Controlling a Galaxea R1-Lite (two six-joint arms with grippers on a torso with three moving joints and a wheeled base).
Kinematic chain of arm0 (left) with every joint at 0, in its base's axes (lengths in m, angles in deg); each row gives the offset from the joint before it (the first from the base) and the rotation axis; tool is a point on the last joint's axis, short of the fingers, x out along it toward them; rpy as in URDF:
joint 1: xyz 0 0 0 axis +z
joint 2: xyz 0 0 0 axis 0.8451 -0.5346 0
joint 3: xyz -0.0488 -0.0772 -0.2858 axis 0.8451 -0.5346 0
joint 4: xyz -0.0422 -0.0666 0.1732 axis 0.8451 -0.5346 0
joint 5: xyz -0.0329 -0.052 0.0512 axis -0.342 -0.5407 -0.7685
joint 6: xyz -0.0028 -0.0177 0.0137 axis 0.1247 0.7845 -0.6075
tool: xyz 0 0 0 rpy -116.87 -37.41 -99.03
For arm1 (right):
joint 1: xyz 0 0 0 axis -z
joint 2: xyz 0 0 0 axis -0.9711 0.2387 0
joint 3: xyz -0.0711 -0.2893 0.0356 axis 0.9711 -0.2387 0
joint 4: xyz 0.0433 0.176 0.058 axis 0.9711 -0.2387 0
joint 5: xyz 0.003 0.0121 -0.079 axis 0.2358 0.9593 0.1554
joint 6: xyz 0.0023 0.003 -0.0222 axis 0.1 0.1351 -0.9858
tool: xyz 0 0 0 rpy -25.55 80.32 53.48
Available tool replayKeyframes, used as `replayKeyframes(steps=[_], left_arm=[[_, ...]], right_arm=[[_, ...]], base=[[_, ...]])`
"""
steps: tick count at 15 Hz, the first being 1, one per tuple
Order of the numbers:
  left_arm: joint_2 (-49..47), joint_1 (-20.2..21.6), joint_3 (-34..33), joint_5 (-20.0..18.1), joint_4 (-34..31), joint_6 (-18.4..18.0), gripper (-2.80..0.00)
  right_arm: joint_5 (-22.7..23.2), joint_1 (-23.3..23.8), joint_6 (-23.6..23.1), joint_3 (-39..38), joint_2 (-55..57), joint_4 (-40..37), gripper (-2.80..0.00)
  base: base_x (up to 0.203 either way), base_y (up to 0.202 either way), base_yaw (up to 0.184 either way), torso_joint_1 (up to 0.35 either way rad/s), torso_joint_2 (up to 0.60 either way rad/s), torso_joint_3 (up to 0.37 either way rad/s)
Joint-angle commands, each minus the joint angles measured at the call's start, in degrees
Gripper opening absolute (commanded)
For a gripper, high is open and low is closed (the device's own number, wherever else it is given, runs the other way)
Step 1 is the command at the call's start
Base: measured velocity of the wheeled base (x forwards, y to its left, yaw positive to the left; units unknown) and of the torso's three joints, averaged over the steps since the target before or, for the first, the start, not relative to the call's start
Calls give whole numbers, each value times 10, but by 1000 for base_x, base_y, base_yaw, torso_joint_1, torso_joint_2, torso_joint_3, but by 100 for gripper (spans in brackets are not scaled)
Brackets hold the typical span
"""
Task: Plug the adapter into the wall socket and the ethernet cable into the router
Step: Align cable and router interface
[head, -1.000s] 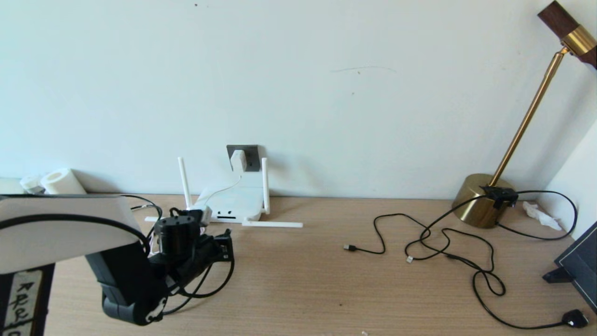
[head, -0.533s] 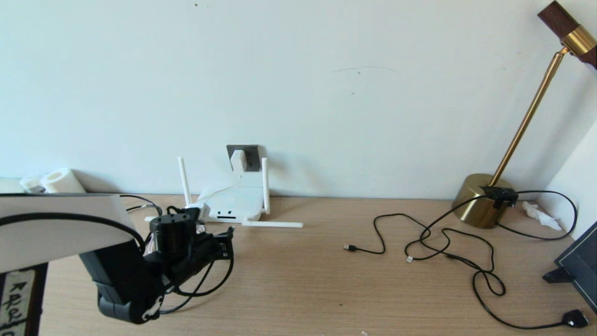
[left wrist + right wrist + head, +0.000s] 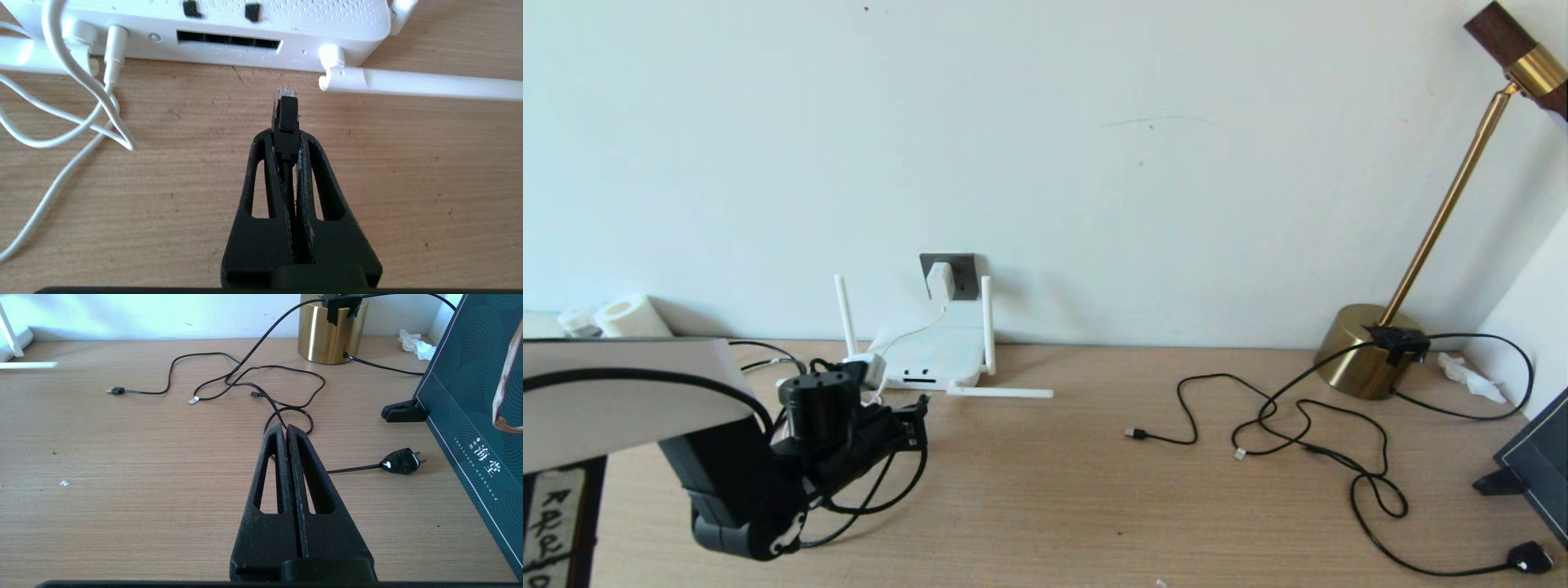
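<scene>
The left gripper point(image 3: 286, 134) is clenched on the ethernet cable point(image 3: 286, 116), its two fingers point(image 3: 261, 163) pressed against the black boot from either side, so that the boot and its clear plug tip stick out straight ahead of the fingertips. The plug's long axis runs in line with the fingers and points toward the router point(image 3: 294, 24), at the white edge that carries the dark port slot point(image 3: 229, 41); the tip stops short of that edge, with a strip of bare table point(image 3: 408, 183) between them, and it aims a little to one side of the slot's end, toward the hinge of a folded-down antenna point(image 3: 408, 81) that lies flat on the wood just beyond the fingertips. To the other side of the fingers, a thin white cord point(image 3: 81, 102) loops on the wood and enters the router's edge. From the head camera, the cable's black length point(image 3: 890, 490) hangs in a loop beneath the left gripper point(image 3: 882, 384), which sits low in front of the router point(image 3: 935, 363). Behind the router, the adapter point(image 3: 940, 280) sits in the wall socket point(image 3: 960, 269), its cord dropping toward the router. The right gripper point(image 3: 286, 435) is clamped shut on nothing, hovering over the wood near a tangle of thin black cables point(image 3: 261, 379) and a black plug point(image 3: 401, 460).
</scene>
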Motion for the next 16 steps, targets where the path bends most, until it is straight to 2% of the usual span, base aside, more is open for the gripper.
replayKeyframes(steps=[1, 16], left_arm=[[-7, 6, 6, -1, 4, 1, -280], [-25, 9, 37, -2, 2, 1, -280]], right_arm=[[1, -1, 0, 0, 1, 0, -280], [0, -1, 0, 0, 0, 0, -280]], base=[[0, 0, 0, 0, 0, 0], [0, 0, 0, 0, 0, 0]])
